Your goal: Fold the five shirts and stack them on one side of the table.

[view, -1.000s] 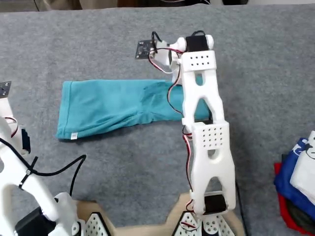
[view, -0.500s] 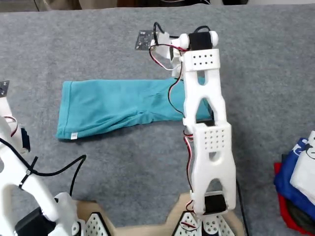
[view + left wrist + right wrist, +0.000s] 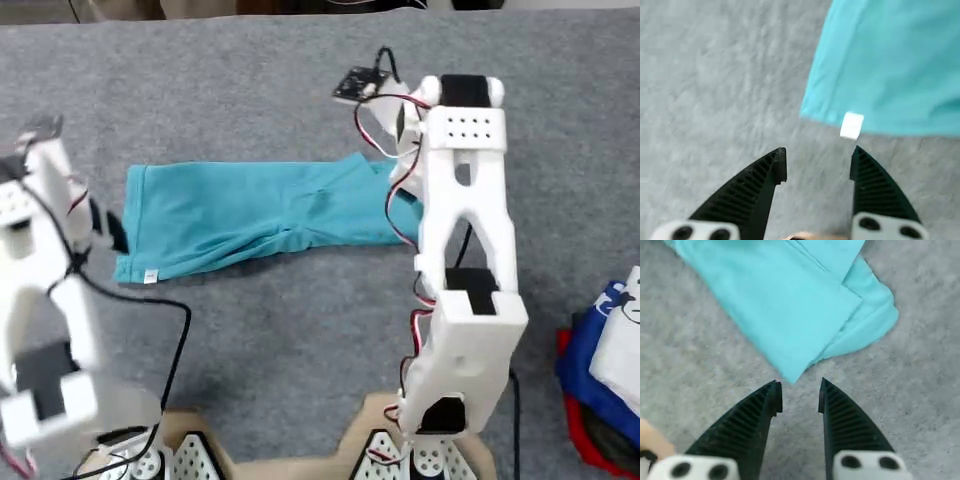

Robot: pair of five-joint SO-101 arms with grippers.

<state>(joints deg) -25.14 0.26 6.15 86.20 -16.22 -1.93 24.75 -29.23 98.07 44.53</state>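
Teal shirt [image 3: 250, 215] lies between left tool [image 3: 820, 150] and right tool [image 3: 800, 382].

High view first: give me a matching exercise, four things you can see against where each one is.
1. teal shirt
2. shirt pile
3. left gripper
4. white tag

A. at the right edge of the grey cloth
B. on the teal shirt's corner
C. lying across the middle of the grey cloth
D. open above the grey cloth, close to the white tag

Pairs: 1-C, 2-A, 3-D, 4-B.
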